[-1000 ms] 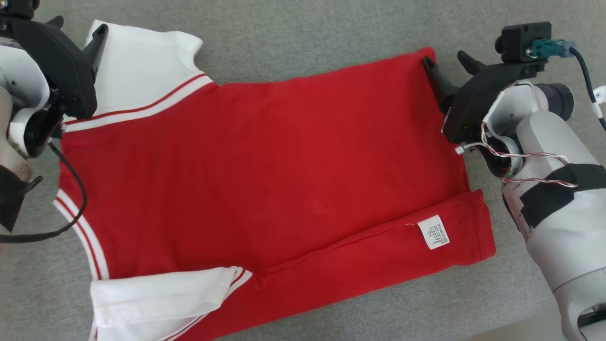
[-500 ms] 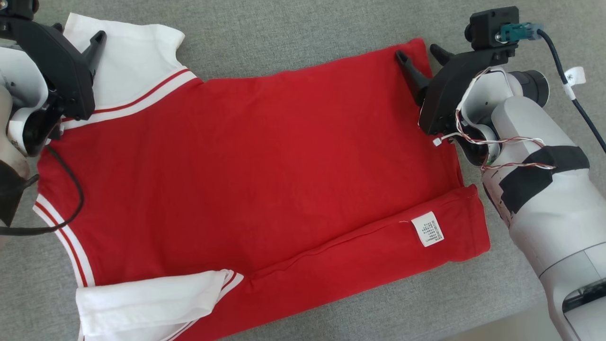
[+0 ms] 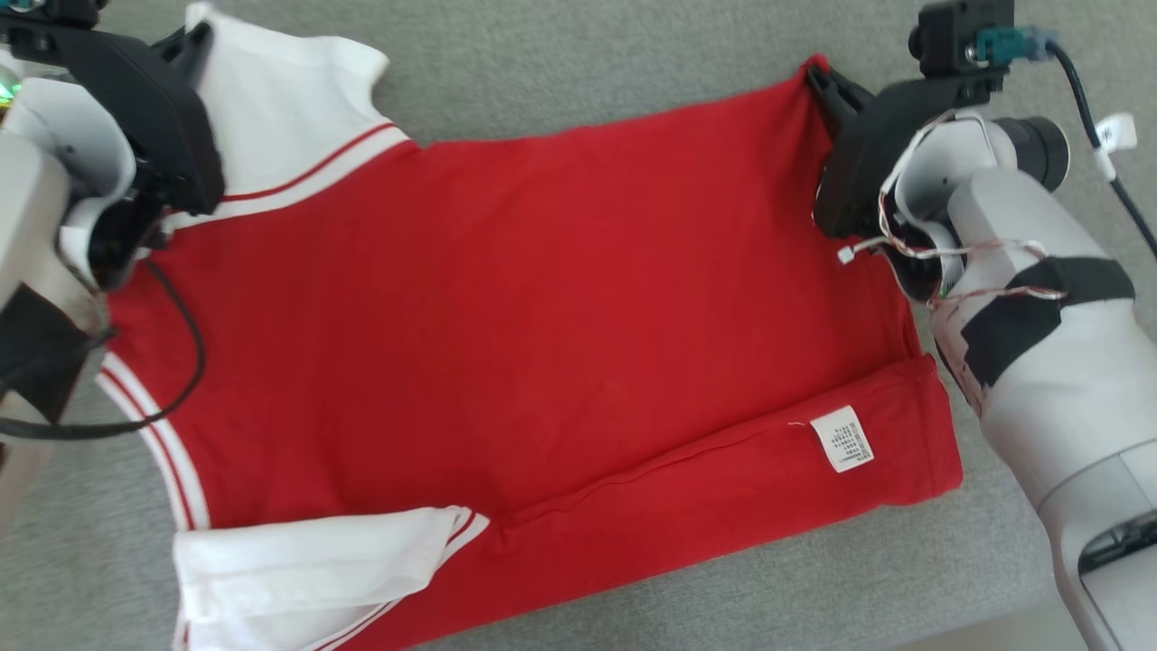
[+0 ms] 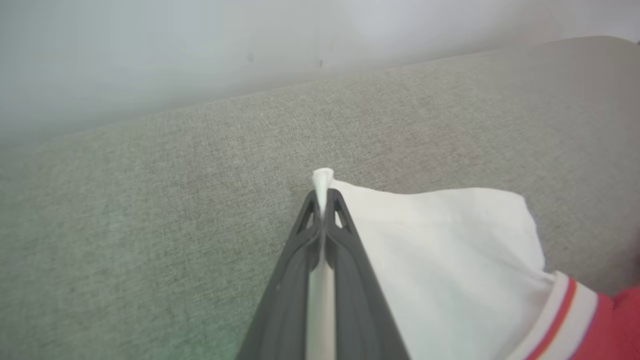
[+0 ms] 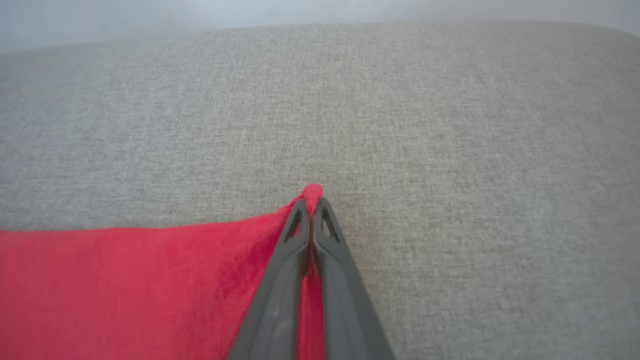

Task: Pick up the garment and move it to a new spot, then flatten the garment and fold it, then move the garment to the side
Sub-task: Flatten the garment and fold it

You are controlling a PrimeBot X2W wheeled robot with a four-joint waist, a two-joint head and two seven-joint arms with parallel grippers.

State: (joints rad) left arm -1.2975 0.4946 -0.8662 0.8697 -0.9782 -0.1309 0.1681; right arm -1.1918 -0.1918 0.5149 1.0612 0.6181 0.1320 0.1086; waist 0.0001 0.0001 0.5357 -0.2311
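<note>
Two corners of the garment (image 3: 542, 298) pinched: left end effector (image 4: 324, 195), right end effector (image 5: 311, 202); grey upholstery (image 3: 587, 63) around.

White forearm (image 3: 1067, 425), black tape band (image 3: 1039, 316), red-white twisted wires (image 3: 913, 249), dark gripper fingers (image 5: 277, 295).

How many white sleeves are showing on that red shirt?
2. On the shirt, the far sleeve is at the head view's top left, pinched by the left gripper; the near sleeve lies at the bottom left. None seems hidden.
</note>
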